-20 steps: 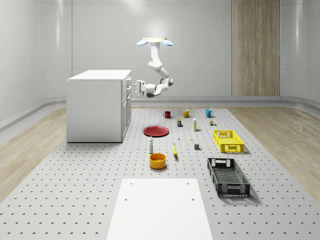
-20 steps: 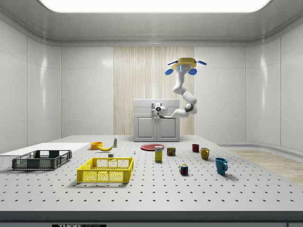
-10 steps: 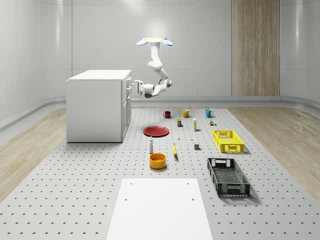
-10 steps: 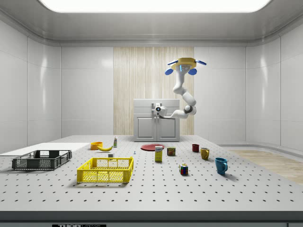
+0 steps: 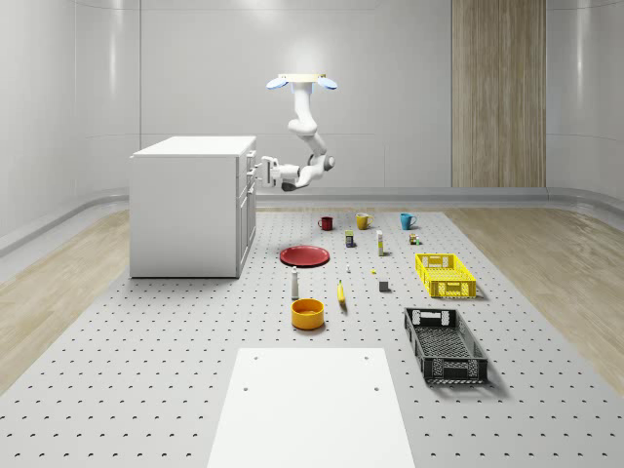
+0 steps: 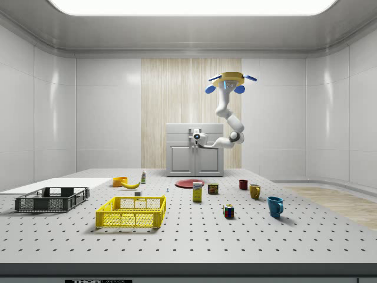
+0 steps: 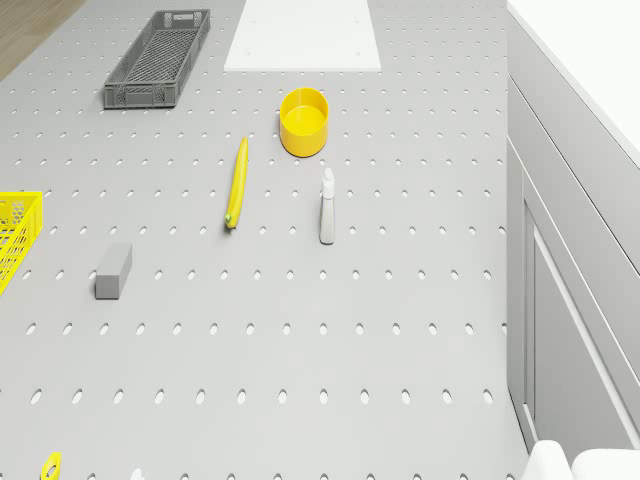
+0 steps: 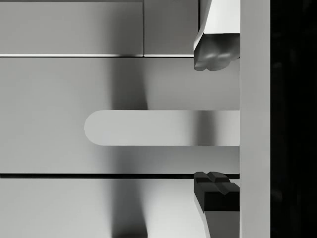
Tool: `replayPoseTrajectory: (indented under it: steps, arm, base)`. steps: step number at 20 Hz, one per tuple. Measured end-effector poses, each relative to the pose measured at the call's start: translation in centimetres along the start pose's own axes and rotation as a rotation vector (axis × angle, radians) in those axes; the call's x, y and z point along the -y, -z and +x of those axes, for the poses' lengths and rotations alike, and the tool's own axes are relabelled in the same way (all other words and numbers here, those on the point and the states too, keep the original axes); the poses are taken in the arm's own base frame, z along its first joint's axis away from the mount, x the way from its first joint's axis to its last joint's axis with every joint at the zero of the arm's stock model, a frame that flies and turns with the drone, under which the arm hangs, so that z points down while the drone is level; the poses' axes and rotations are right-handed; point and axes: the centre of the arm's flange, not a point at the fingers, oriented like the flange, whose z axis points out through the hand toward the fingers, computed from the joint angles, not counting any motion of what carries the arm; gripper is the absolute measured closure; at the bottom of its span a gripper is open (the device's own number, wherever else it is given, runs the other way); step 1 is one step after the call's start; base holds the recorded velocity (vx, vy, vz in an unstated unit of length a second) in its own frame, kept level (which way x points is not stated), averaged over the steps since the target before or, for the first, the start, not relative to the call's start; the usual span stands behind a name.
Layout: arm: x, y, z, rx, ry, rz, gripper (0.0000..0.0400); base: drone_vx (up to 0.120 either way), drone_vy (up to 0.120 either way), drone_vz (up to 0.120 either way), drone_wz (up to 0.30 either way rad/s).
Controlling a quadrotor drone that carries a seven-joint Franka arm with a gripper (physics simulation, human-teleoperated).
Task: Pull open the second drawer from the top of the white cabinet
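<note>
The white cabinet [image 5: 190, 207] stands at the whole-scene view's left, its drawer fronts facing right; in the side view the cabinet [image 6: 195, 150] faces the camera. The drone [image 5: 302, 82] hovers in the air to the right of it, above cabinet height. Its arm bends down and left, so the gripper [image 5: 255, 171] is at the upper drawer fronts. In the wrist view the gripper [image 8: 214, 121] is open, with one fingertip [image 8: 213, 57] on each side of a rounded bar handle [image 8: 148, 128], neither touching it. Which drawer this handle belongs to I cannot tell.
On the pegboard table, right of the cabinet, lie a red plate [image 5: 305, 255], a white bottle [image 5: 294, 283], an orange bowl [image 5: 307, 313] and a banana [image 5: 341, 292]. Three mugs [image 5: 363, 220] stand farther back. A yellow crate [image 5: 446, 274] and a black crate [image 5: 445, 344] sit at the right.
The arm has stretched slightly toward the cabinet, bringing the gripper a little closer to the drawer fronts. The drone has held its place.
</note>
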Motion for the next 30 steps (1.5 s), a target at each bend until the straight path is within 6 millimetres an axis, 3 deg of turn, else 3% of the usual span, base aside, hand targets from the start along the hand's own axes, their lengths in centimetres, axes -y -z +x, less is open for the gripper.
replayPoseTrajectory:
  steps: [9,26,30]
  arm:
    - [0.0,-1.6,0.0,0.000,0.000,0.000,0.0100]
    - [0.0,-2.6,0.0,0.000,0.000,0.000,0.0100]
    - [0.0,-2.6,0.0,0.000,0.000,0.000,0.0220]
  base:
    - [0.000,0.000,0.000,0.000]
    - [0.000,0.000,0.000,0.000]
    - [0.000,0.000,0.000,0.000]
